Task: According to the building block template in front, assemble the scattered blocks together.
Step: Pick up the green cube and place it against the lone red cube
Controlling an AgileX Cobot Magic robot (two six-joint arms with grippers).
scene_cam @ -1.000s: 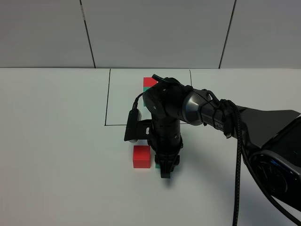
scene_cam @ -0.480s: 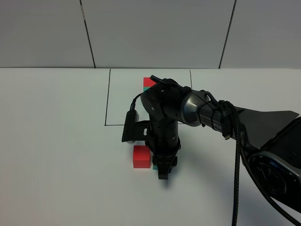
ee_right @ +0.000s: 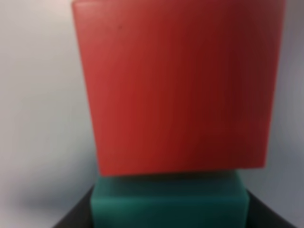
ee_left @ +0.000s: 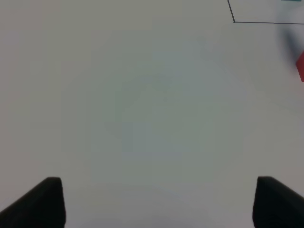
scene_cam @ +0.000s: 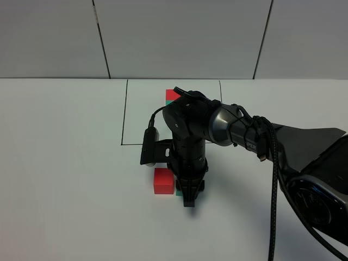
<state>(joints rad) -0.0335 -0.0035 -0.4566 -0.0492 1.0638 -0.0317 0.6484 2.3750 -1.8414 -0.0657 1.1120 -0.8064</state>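
The right gripper (scene_cam: 189,197) is clenched on the teal cube (ee_right: 169,202), which apparently touches the red cube (scene_cam: 163,180) on its left. The left gripper (ee_left: 159,185) hangs released, far left.

I count two red cubes and two teal-green ones. A loose red cube (scene_cam: 163,181) sits low in the middle of the overhead frame with a loose teal-green cube (ee_right: 168,202) touching it, and one of each colour is joined in the building block template (scene_cam: 171,97) higher up. There is one thin black drawn rectangle (scene_cam: 124,114) and one black robot arm (scene_cam: 234,130) entering from the right.
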